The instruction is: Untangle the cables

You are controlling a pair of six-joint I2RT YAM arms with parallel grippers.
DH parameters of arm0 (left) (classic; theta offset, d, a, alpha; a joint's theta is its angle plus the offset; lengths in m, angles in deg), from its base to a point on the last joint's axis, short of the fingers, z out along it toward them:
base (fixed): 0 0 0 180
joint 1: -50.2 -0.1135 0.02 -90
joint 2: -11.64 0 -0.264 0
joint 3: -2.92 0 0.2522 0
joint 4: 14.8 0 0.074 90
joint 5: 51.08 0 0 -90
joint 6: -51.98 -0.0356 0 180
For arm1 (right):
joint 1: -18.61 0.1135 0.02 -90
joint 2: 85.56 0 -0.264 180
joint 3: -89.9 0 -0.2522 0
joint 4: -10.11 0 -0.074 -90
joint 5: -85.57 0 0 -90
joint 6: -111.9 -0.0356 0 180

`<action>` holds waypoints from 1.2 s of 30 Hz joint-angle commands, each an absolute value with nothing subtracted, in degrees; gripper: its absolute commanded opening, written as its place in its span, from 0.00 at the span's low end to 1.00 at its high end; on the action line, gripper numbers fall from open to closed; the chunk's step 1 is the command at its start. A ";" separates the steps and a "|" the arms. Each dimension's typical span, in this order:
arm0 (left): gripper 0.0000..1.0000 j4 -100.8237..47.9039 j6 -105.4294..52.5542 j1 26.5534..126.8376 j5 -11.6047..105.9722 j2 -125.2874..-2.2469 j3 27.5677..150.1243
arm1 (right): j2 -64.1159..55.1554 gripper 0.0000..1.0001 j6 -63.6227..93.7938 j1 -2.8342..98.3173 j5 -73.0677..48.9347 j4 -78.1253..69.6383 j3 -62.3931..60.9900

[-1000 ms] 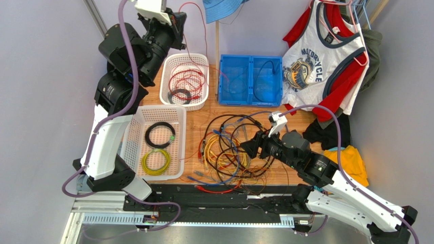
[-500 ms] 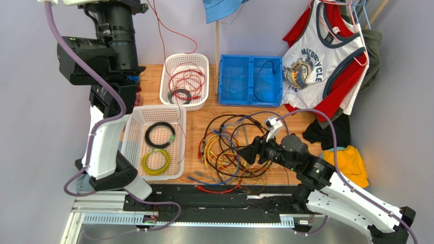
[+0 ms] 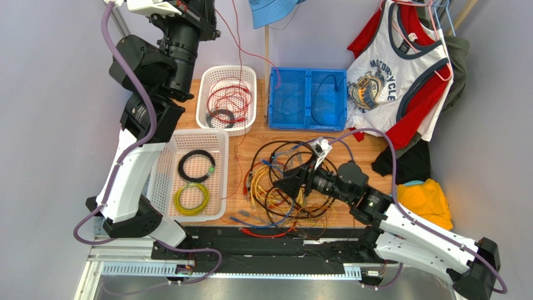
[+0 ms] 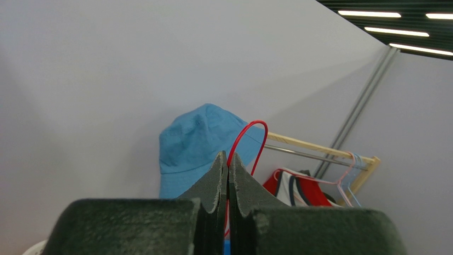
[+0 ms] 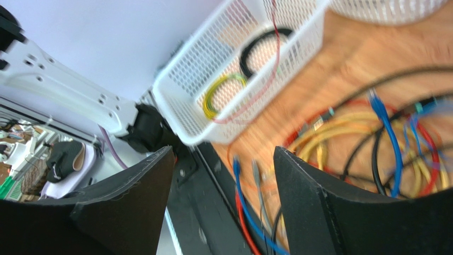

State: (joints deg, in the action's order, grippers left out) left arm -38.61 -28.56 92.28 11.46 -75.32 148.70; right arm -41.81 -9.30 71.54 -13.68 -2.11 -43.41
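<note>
The cables (image 3: 261, 187) lie in a knotted heap of black, yellow, blue, orange and red cords on the wooden table, front centre. My left gripper (image 3: 206, 11) is raised high at the back left, shut on a thin red cable (image 3: 238, 39) that hangs down toward the small basket and the blue bin. In the left wrist view the red cable (image 4: 250, 128) loops out of the closed gripper (image 4: 228, 155). My right gripper (image 3: 283, 185) is open and empty well above the heap's middle. The right wrist view shows the open gripper (image 5: 223, 154) above yellow and blue cords (image 5: 345, 127).
A small white basket (image 3: 203, 94) holds red and black coils. A larger white basket (image 3: 161, 181) holds one black and one yellow coil. A blue bin (image 3: 308, 125) stands at the back centre. Clothes (image 3: 400, 81) hang at the right. A black rail (image 3: 325, 240) runs along the front edge.
My left arm swung left and then back right, still holding the red cable high. My right gripper moved left, further over the heap.
</note>
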 commanded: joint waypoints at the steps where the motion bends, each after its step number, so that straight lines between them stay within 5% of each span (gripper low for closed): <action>1: 0.00 -45.95 -18.51 94.22 17.47 -71.60 150.35 | -37.76 0.74 -6.85 72.58 -12.95 20.32 -45.74; 9: 0.00 -49.92 -17.45 97.39 18.35 -69.05 149.58 | -19.84 0.79 -0.52 78.46 -0.57 36.85 -44.53; 22: 0.00 -52.73 -15.78 99.68 20.29 -62.46 142.63 | 1.17 0.75 1.86 79.43 5.24 42.14 -30.02; 24: 0.00 -52.73 -15.87 99.68 20.11 -61.32 141.58 | 2.50 0.67 1.77 79.26 5.33 42.23 -28.79; 28: 0.00 -53.08 -17.09 99.68 19.15 -59.73 140.08 | 1.56 0.21 0.37 79.08 4.54 43.63 -30.19; 31: 0.00 -53.61 -19.46 99.68 16.61 -58.41 138.94 | -3.72 0.00 -0.16 79.17 6.63 39.62 -30.55; 36: 0.00 -51.25 -24.73 99.68 9.58 -53.86 130.25 | -12.00 0.00 5.45 78.56 8.94 1.58 -9.32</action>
State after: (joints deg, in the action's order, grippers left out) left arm -53.47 -19.34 99.47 15.39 -57.44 135.61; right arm -5.90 0.82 79.17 5.99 22.00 -26.56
